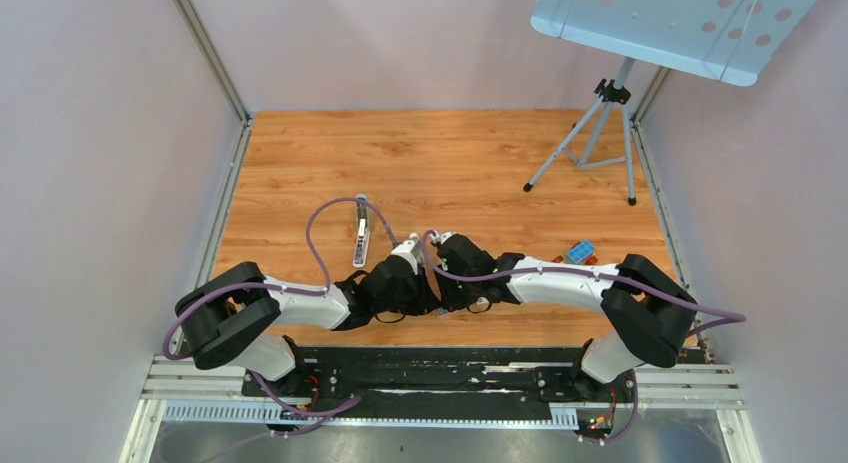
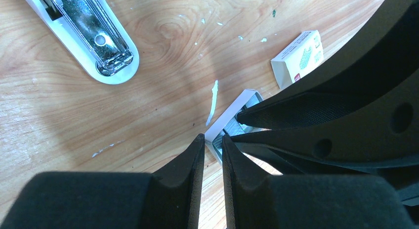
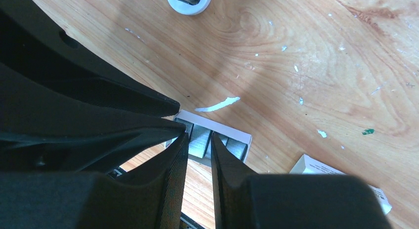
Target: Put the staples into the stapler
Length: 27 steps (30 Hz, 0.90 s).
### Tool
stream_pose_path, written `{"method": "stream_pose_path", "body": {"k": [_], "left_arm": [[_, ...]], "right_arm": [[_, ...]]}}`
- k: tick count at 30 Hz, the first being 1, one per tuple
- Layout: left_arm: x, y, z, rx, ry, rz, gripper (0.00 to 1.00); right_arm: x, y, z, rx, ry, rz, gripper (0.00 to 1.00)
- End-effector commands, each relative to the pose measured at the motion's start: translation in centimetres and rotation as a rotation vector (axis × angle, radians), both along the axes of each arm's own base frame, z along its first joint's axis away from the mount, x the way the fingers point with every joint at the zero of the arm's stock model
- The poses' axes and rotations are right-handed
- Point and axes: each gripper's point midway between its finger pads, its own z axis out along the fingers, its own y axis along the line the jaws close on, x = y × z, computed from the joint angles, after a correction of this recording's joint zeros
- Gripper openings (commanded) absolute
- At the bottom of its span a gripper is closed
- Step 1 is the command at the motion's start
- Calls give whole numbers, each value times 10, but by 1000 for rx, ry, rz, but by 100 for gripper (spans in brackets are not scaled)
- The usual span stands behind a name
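left gripper (image 2: 212, 140): jaws narrow, pinching end of white tray (image 3: 217, 128) | right gripper (image 3: 198, 140): jaws narrow, astride staples (image 3: 200, 135) in tray, grip unclear | stapler (image 2: 94, 36): on table (image 2: 163, 66), channel up, apart from tray

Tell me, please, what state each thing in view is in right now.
stapler: opened out flat, metal channel facing up.
staples: grey strips lying in a tray, none in the stapler.
white tray: open-topped, lying flat.
small white box: lying apart from the tray, untouched.
left gripper: jaws nearly together at the tray's end; grip unclear.
right gripper: jaws narrowly apart astride one staple strip; grip unclear.
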Motion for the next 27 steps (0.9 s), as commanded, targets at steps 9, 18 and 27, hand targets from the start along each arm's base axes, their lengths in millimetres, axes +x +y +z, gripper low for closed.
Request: {"method": "stream_pose_path", "body": {"k": [9,18,27], "left_arm": [[-5,13,-16,80,16,7,21],[-5,13,-17,81,18,6,21],[-6,13,-18,81,21,4,20]], "right_arm": [[-7,3,-7,7,20,26,25],[-2,1,13,57,-55,19,24],[0,-3,16,52,-69,8,23]]}}
